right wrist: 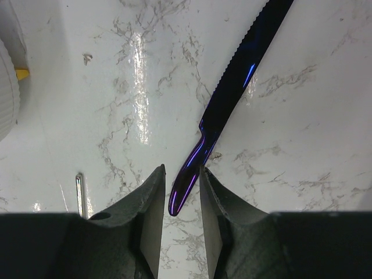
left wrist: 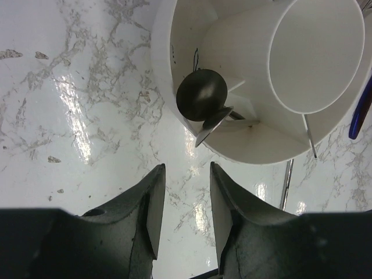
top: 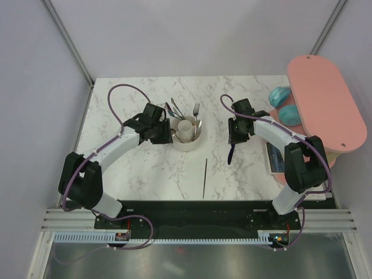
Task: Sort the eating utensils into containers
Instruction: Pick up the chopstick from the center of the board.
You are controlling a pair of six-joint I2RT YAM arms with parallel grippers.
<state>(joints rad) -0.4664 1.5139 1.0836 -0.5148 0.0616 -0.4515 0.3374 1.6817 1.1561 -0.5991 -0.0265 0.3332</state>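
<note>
Nearest the arm bases, a thin stick (top: 205,177) is lying alone on the marble table (top: 139,168), running lengthwise away from the near edge. Just beyond it and to its right, the purple knife (right wrist: 232,87) is stretching out slantwise from the right gripper (right wrist: 182,174). That gripper's jaws are standing narrow, one finger on either side of the handle end, but I cannot tell whether the pads are pressing the handle. Farther back on the left, the left gripper (left wrist: 186,171) is facing the wall of the white holder (top: 187,145), its jaws standing partly open with only bare marble between them. The holder is sitting mid-table between the two grippers. A silver spoon (left wrist: 201,95) is standing bowl-up in the ring section closest to the left gripper. A silver fork (top: 196,109) and other slim utensils are sticking out of the sections at the back. Farthest off on the right, a pink board (top: 325,99) is overhanging the table edge, with two teal objects (top: 280,95) lying just beside it.
</note>
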